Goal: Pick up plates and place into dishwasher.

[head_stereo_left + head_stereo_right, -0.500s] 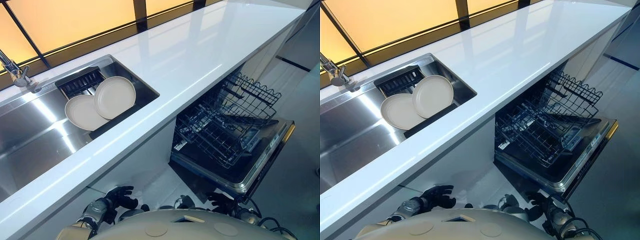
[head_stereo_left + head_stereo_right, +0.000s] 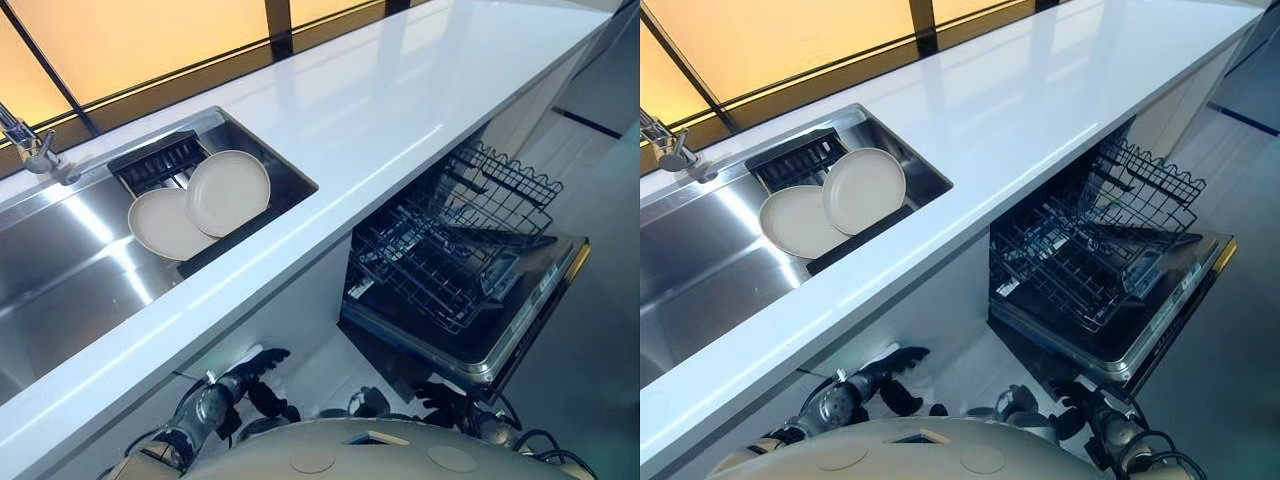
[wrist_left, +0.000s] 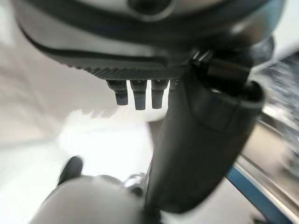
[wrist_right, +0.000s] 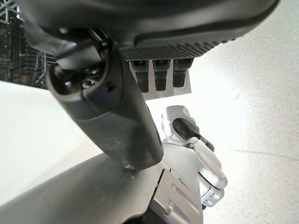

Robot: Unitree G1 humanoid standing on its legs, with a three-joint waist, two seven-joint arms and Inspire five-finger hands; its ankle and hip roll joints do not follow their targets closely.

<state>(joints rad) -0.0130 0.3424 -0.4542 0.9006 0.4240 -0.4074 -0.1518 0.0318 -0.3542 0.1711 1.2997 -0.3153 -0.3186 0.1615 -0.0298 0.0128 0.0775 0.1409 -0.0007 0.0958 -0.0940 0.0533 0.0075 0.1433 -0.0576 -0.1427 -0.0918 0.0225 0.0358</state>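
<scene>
Plates untouched: we haven't reached yet.
Two cream round plates (image 2: 230,192) overlap in the steel sink (image 2: 60,270); our left hand (image 2: 250,375) hangs low, fingers loose, empty; right hand (image 2: 440,400) likewise by the black wire dishwasher rack (image 2: 440,260). Next, we lift towards the plates.

Light comes from the far side, where tall orange glowing window panels (image 2: 150,40) run behind the long glossy white countertop (image 2: 400,100). The countertop throws back broad pale glare, with the dark window bars mirrored in it as streaks. The brushed stainless steel sink (image 2: 60,270) at the left carries bright diagonal flashes. The two round cream plates (image 2: 228,192) in it are evenly lit, and the right one casts a thin shadow on the left. Under the countertop's near edge the cabinet front lies in shade. Behind the dark left hand (image 3: 201,140) and the dark right hand (image 4: 107,121) the pale floor (image 4: 252,84) is washed out white.
</scene>
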